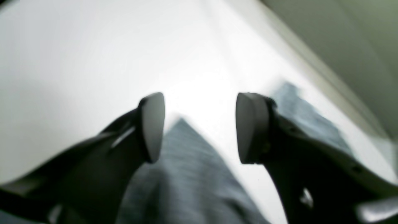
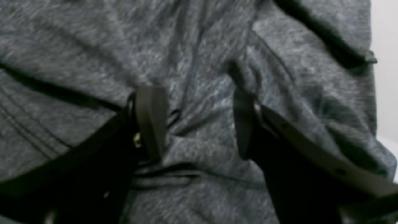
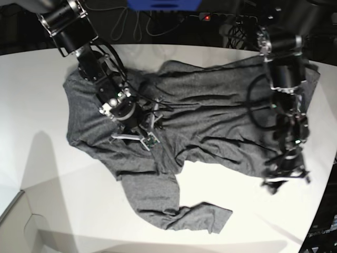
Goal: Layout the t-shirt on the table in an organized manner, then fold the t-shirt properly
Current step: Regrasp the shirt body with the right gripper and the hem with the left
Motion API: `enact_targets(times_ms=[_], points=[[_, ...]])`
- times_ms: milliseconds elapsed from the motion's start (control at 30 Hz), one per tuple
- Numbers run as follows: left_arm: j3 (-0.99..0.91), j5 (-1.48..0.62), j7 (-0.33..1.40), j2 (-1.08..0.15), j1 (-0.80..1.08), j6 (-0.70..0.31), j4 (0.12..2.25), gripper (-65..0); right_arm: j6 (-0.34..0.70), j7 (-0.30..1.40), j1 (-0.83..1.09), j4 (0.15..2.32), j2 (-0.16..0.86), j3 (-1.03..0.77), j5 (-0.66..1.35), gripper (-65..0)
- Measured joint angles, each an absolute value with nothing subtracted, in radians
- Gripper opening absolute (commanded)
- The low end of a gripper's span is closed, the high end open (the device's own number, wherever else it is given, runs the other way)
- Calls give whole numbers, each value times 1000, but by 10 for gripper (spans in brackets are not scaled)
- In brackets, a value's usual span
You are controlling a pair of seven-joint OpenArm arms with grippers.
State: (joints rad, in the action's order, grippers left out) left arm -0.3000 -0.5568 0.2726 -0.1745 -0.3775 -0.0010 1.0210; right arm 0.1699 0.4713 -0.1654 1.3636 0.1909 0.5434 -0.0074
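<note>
The task looks to be in its laying-out stage, with no folding begun: the t-shirt (image 3: 210,116) lies spread across the middle of the table (image 3: 42,179) but is far from flat. Its body runs in long creases from side to side, one long sleeve (image 3: 174,211) trails toward the near edge and bends back on itself, and the cloth is bunched under both arms. Smoothing the body, straightening the sleeves and every fold remain to be done, as I judge it. The fabric is a dark heather-grey knit, soft and limp, with ridges and shadowed tucks plain in the right wrist view. The right gripper (image 2: 199,124) hangs low over a rumpled patch near the middle of the shirt, its jaws standing well apart with only wrinkled cloth showing between them; it has hold of nothing that I can see. The left gripper (image 1: 199,127) sits at the shirt's edge toward the table's side, its jaws likewise parted, with a point of grey fabric lying below the gap and bright bare tabletop beyond; it grips nothing.
</note>
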Motion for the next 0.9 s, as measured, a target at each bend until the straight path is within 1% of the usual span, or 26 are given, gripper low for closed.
enact_targets(times_ms=[200, 267, 400, 533, 667, 800, 900], points=[[-32, -554, 283, -175, -373, -4, 980, -298, 170, 471, -165, 1444, 191, 543, -10, -306], [3, -556, 289, -178, -388, -7, 931, -298, 171, 468, -165, 1450, 190, 544, -10, -307], [-15, -510, 237, -198, -448, 1, 745, -298, 170, 475, -159, 1450, 202, 541, -11, -307], [-23, -459, 1, -199, -463, -12, 601, -298, 170, 469, -154, 1450, 197, 540, -10, -307], [-20, -396, -130, -199, -524, -4, 450, -298, 170, 476, -123, 1450, 200, 530, -11, -307], [-20, -349, -181, -200, -604, -4, 303, -298, 170, 474, -115, 1449, 200, 530, -10, -307], [-20, -344, -193, -233, -611, -10, 278, -298, 170, 474, -119, 1449, 199, 530, -11, -307]])
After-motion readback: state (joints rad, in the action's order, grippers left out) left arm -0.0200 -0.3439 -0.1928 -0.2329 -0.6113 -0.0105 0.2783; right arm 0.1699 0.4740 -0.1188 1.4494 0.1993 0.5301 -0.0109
